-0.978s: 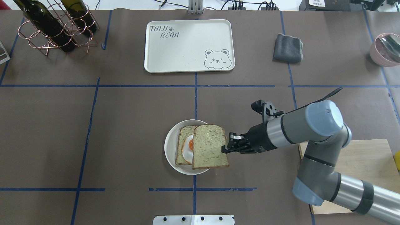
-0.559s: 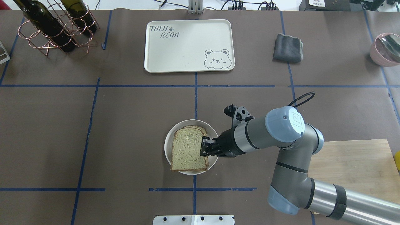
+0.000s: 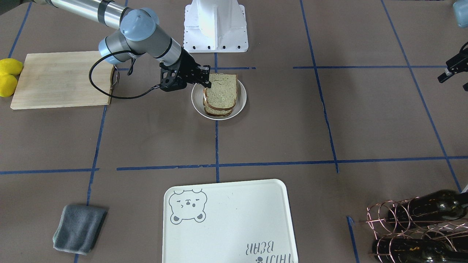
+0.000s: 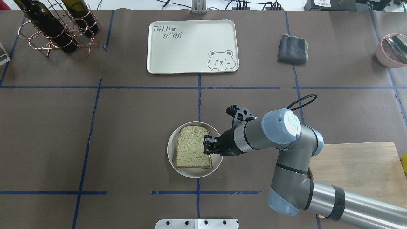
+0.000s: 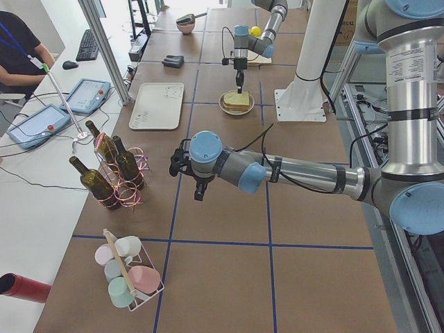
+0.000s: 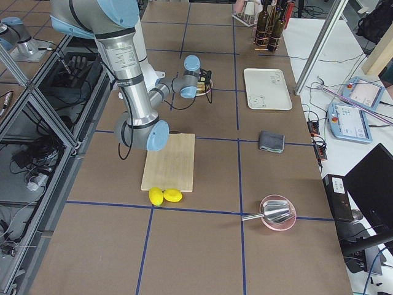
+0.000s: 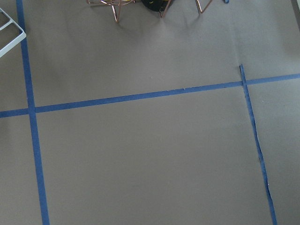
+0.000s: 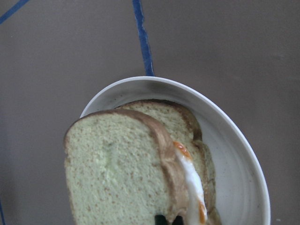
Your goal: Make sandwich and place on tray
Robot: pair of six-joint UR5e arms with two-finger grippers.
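The sandwich sits on a small round white plate (image 4: pixel 171 159) at the table's middle front. The top bread slice (image 4: pixel 190 148) lies over the lower slice and hides the egg from above. In the right wrist view the white egg (image 8: pixel 188 174) shows between the top slice (image 8: pixel 117 178) and the lower slice (image 8: pixel 180 119). My right gripper (image 4: pixel 208 145) is shut on the top slice's right edge; it also shows in the front view (image 3: pixel 207 79). The cream tray (image 4: pixel 190 47) with its bear drawing lies bare at the far middle. My left gripper (image 5: pixel 182 161) hovers over bare table far left; its jaws are open.
A wooden cutting board (image 4: pixel 356 165) lies under my right arm, with two lemons (image 3: pixel 9 75) beside it. A grey cloth (image 4: pixel 293 48) lies right of the tray. A copper rack with wine bottles (image 4: pixel 54 28) stands far left. A pink bowl (image 4: pixel 392 51) is far right.
My right gripper carried the top slice left over the plate and lowered it onto the egg and lower slice, so the egg is now covered from above.
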